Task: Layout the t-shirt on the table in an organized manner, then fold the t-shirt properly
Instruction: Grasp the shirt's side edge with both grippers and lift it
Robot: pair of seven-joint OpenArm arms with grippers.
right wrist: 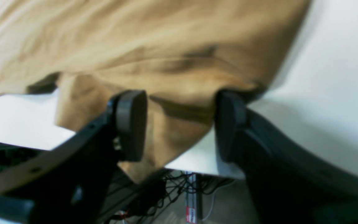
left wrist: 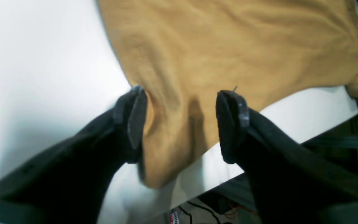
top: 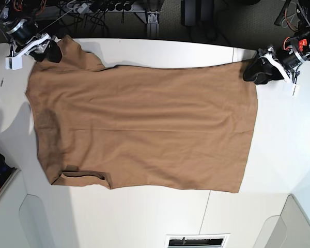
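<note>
Black padded fingers (left wrist: 135, 118) of the left gripper (left wrist: 185, 121) fill the lower half of the left wrist view, spread wide with a corner of the tan t-shirt (left wrist: 228, 46) lying loose between them, not pinched. Likewise the right gripper (right wrist: 179, 124) stands released in the right wrist view, its jaws apart around a sleeve fold of the t-shirt (right wrist: 154, 40) near the table edge. From the base view, the t-shirt (top: 144, 124) lies spread nearly flat across the middle of the white table (top: 144, 217), hem toward frame right, collar end toward frame left, with the left gripper (top: 263, 71) at the upper right corner of the cloth and the right gripper (top: 44, 50) at the upper left. Laying out looks almost finished, though a small flap is turned under at lower left. Folding probably comes next, which calls for closing on cloth edges first. Beyond the far table edge hang cables (right wrist: 154, 193) and dark framing.
</note>
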